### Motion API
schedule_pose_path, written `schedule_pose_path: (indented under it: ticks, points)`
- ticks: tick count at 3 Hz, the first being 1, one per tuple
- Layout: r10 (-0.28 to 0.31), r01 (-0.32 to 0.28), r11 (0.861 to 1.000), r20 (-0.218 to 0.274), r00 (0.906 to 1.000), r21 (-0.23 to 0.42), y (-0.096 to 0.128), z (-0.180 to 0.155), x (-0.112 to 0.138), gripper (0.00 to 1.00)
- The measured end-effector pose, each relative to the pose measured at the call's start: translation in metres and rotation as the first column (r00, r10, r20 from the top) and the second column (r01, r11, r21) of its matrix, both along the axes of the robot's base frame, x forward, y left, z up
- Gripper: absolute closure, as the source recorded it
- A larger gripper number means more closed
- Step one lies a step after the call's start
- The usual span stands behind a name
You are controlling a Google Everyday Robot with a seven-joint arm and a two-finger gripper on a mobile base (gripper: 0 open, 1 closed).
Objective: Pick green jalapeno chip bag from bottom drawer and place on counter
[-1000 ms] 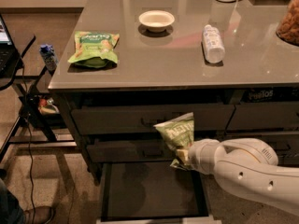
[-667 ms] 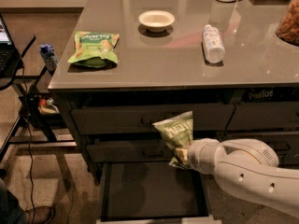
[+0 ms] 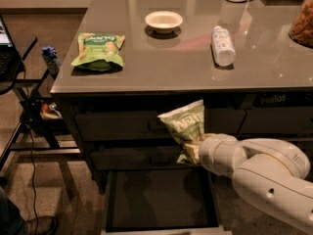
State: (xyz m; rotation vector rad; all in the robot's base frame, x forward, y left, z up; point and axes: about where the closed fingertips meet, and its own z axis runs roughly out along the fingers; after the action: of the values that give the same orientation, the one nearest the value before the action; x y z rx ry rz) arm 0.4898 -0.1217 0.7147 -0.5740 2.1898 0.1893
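We read nothing surely: white lettering on the green jalapeno chip bag point(image 3: 186, 124), held by the gripper point(image 3: 194, 151) above the bottom drawer point(image 3: 161, 202); pale label point(image 3: 273, 100) under the counter point(image 3: 171, 58)'s right front edge.

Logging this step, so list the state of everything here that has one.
Gripper: shut on the chip bag, above the bottom drawer.
Chip bag: held in the air.
Bottom drawer: pulled open.
Upper drawers: shut.
Bowl: upright, empty.
Bottle: lying on its side.
Snack bag: lying flat on the counter.
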Motion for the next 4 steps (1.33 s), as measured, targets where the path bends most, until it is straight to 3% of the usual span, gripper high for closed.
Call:
schedule_pose_path:
  ticks: [1,2,3,4]
  points:
    - [0.001,0.001,1.000,0.061,0.9982,-0.031,-0.009,0.037,-0.011,1.00]
    - [-0.006,0.008,0.999,0.061,0.9981,-0.034,-0.011,0.040,-0.007,1.00]
    - [-0.003,0.009,0.998,0.099,0.9951,-0.057,-0.006,0.075,0.006,1.00]
    - [0.032,-0.014,0.993,0.151,0.9881,-0.121,0.034,0.153,0.056,1.00]
